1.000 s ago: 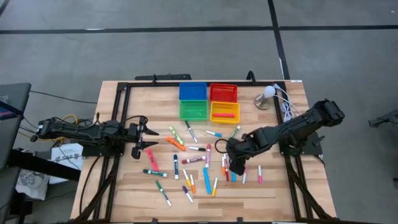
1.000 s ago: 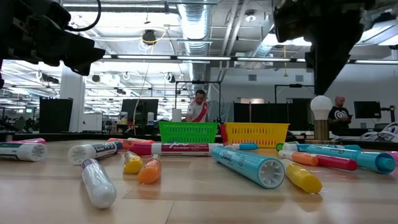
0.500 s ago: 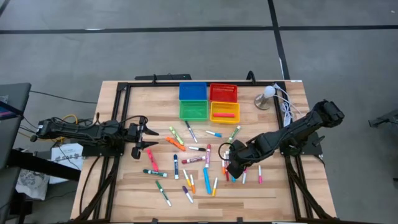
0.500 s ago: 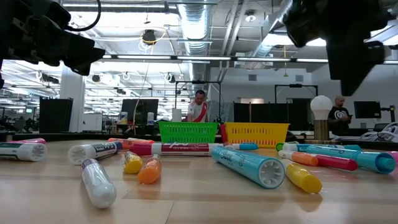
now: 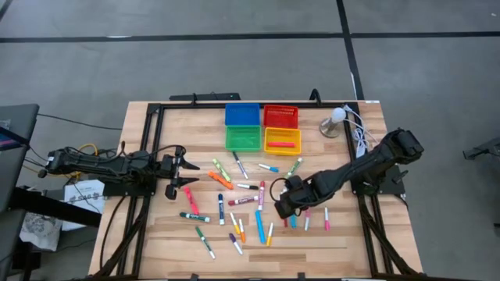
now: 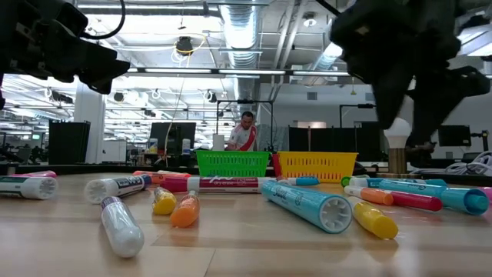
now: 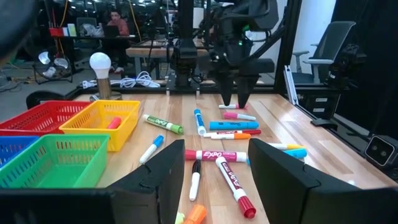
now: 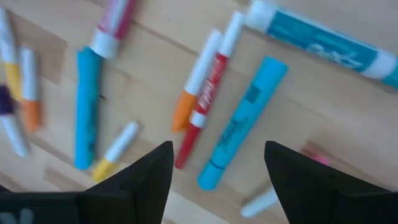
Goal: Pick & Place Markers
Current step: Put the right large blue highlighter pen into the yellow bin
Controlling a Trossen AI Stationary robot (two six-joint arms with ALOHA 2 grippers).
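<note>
Markers (image 5: 234, 204), short coloured plastic sticks, scattered on wooden desk (image 5: 344, 234); right end effector (image 5: 283, 209) released, empty above them; left end effector (image 5: 181, 169) parted, empty.

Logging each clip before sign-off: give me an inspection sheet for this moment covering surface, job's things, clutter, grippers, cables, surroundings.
Surface: wooden table, black frame around it.
Job's things: markers scattered mid-table; one red marker already in the yellow bin.
Clutter: blue, red and green bins; lamp at the far right corner.
Grippers: right gripper low over the markers, jaws open, empty; left gripper waiting at the table's left, jaws apart, empty.
Cables: white cord by the lamp.
Surroundings: people at desks behind the table.
</note>
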